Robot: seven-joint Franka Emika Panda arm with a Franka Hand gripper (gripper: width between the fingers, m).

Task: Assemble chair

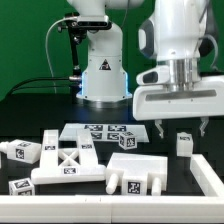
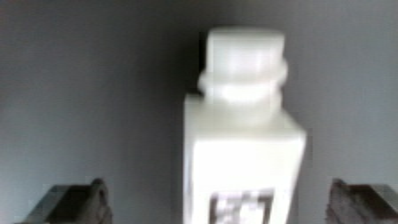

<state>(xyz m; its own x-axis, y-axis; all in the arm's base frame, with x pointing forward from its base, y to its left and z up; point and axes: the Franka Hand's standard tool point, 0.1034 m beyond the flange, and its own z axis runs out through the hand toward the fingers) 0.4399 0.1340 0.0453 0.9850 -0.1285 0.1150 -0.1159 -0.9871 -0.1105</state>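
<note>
I saw the claw (image 1: 181,130) hanging wide open over the black worktop (image 1: 150,152), on the exterior view's right. It held nothing. Right under it stood a small white leg piece (image 1: 183,143) with a black-and-white tag on its side. In the wrist view this leg piece had a round peg at one end. The two dark fingers (image 2: 71,205) stood on either side of it with a clear gap, so they did not touch it. That picture was blurry, so I could not read the tag. The chair was not one body yet, and its pieces lay loose on the worktop. A cross-braced panel (image 1: 70,165) lay near the front on the exterior view's left. Just beside it, toward the exterior view's right, lay a thick slab (image 1: 135,178) with two stubby pegs. A small block (image 1: 127,140) sat near the marker board (image 1: 98,130), which lay flat in the middle. A tagged block (image 1: 22,152) sat far over on the exterior view's left, and a low tagged piece (image 1: 22,186) lay in front of it. The white base of the robot arm (image 1: 100,72) stood behind them all.
</note>
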